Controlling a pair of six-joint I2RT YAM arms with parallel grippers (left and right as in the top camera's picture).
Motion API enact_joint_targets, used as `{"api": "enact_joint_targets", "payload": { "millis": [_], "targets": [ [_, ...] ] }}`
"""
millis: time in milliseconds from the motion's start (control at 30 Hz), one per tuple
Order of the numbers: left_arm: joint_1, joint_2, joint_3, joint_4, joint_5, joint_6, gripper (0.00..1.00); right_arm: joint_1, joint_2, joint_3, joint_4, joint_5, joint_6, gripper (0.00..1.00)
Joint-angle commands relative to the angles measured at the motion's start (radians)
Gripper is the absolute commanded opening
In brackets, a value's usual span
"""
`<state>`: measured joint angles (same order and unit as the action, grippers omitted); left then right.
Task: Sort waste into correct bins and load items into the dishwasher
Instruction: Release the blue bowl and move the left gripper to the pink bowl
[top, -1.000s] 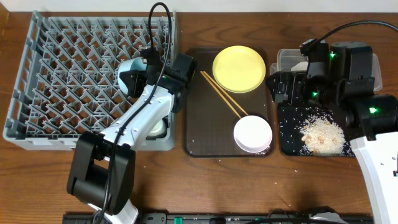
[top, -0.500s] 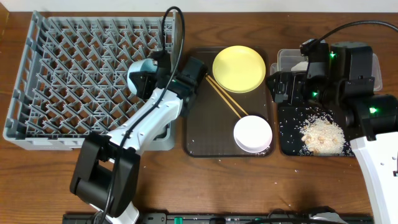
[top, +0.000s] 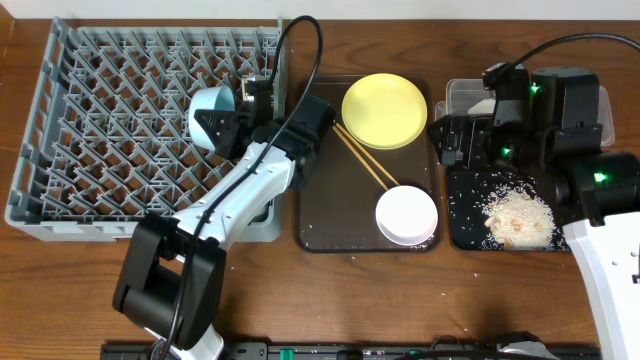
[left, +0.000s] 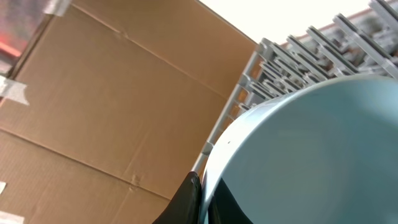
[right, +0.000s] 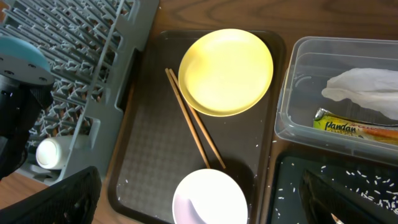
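Since a second ago, the left gripper (top: 232, 118) has carried the light blue bowl (top: 210, 110) toward the far side of the grey dish rack (top: 90, 130). Its jaws are clamped on the rim and the bowl is tilted above the pegs. The right gripper (top: 448, 140) hangs beside the clear tub (right: 311, 68), jaws spread wide, holding nothing. The yellow plate (top: 384, 110), chopsticks (top: 362, 155) and white bowl (top: 406, 215) lie on the brown tray (top: 320, 230).

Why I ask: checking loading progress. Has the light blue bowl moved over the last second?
Yes. The light blue bowl, in the left gripper, shifted slightly toward the far wall of the grey plastic dish rack.
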<state>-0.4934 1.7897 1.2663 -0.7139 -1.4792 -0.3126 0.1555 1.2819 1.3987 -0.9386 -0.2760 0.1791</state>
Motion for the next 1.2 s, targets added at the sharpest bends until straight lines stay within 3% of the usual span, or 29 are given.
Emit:
{"api": "enact_joint_targets", "payload": {
  "millis": [0, 1167],
  "targets": [
    [-0.005, 0.004, -0.016, -0.002, -0.072, -0.068, 0.07, -0.001, 0.001, 0.006, 0.000, 0.003, 0.010, 0.99],
    [-0.024, 0.100, -0.083, 0.068, 0.028, -0.063, 0.07, -0.001, 0.001, 0.006, 0.000, 0.003, 0.010, 0.99]
  ]
}}
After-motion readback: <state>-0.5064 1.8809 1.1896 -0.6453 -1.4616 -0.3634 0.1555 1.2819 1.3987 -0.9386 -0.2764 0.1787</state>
